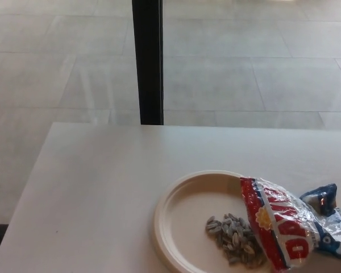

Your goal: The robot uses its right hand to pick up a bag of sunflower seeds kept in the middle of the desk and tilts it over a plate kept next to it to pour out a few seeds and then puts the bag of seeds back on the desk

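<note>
A red, white and blue bag of sunflower seeds [290, 224] lies on its side at the lower right, its open end resting over the right rim of a round cream plate [182, 210]. A small pile of grey seeds [234, 240] sits on the plate right beside the bag's mouth. The plate stands on the white desk [102, 182]. Neither of my hands shows in the head view.
Beyond the desk's far edge lies a tiled floor with a black vertical post [147, 61] rising behind the desk's middle. The desk's left edge runs diagonally down to the lower left corner.
</note>
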{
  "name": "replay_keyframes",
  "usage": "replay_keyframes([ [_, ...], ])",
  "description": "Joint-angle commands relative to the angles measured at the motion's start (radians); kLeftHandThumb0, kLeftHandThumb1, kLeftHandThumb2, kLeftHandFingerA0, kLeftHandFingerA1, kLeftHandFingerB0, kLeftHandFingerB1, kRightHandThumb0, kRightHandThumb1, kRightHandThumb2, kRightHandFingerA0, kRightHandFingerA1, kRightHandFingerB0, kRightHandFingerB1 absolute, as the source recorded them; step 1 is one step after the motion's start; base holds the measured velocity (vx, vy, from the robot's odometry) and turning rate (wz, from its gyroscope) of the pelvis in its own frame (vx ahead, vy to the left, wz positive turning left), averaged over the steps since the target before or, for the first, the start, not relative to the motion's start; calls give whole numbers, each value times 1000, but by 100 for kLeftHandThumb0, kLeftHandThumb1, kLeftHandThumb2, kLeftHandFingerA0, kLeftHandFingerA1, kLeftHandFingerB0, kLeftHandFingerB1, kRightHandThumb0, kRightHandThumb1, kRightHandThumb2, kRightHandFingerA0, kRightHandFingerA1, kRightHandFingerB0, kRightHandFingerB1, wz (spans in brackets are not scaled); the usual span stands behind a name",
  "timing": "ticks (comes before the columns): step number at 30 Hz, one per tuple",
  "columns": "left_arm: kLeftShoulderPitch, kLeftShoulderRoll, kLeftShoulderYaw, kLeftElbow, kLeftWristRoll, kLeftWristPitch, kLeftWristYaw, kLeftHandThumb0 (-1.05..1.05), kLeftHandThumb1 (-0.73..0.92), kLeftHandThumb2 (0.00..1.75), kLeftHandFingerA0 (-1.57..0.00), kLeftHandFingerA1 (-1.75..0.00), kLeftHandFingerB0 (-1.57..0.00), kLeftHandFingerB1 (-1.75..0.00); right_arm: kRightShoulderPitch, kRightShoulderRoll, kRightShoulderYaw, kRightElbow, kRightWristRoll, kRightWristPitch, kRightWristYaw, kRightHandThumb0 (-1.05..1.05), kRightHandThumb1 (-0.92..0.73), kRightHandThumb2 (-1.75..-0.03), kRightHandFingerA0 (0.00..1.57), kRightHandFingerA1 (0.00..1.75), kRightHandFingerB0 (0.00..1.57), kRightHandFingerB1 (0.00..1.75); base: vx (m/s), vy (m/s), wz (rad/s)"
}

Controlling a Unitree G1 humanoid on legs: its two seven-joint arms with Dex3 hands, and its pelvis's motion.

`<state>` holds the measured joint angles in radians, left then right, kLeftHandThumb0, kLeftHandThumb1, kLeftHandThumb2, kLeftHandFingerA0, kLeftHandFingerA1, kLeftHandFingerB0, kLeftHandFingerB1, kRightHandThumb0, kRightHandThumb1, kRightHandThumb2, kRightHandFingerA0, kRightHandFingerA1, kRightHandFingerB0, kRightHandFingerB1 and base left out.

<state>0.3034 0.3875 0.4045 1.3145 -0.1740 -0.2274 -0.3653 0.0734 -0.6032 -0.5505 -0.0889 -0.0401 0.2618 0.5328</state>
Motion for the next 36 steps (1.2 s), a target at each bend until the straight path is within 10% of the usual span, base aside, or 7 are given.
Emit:
replay_keyframes([
  [1,37,-5,0,9,7,-22,24,-74,72,62,-54,-46,-41,-37,16,-72,-95,11,217,22,177,-73,-41,-65,0,0,0,0,0,0,0],
  [36,39,10,2,5,9,-26,17,-74,72,62,-54,-46,-41,-37,79,-103,-97,-3,305,11,159,-73,-41,-65,0,0,0,0,0,0,0],
])
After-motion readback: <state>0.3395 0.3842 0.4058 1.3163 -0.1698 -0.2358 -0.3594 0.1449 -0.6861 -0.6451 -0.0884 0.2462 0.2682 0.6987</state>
